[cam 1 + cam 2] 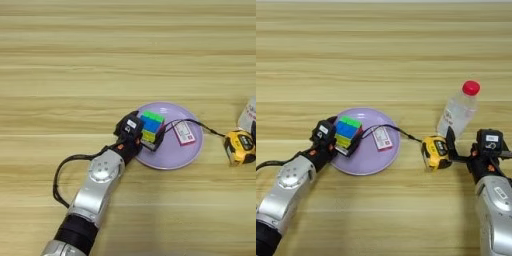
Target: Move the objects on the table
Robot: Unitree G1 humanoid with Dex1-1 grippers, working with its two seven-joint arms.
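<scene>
Left arm reaches in from the lower left, forearm angled up and to the right, silver elbow housing low over the table (75, 75). Left gripper (147, 132) sits at the left rim of the lilac plate (175, 152), its two black fingers closing on the puzzle cube (151, 126) from either side. Cube is over the plate's left part, tilted a little, green face on top, blue and yellow squares on the side toward the camera; whether it rests on the plate or is just above it, cannot tell.

A small white card with red print (382, 138) lies near the plate's middle, just right of the cube. A thin black cord (401, 131) runs across the plate toward a yellow tape measure (435, 151) on the table right of the plate.

Right arm comes in from the lower right, wrist pointing forward. Right gripper (452, 146) is beside the tape measure and just below the bottle (458, 111); fingers spread apart, holding nothing. Bottle stands upright on the table, red cap on, well right of the plate
</scene>
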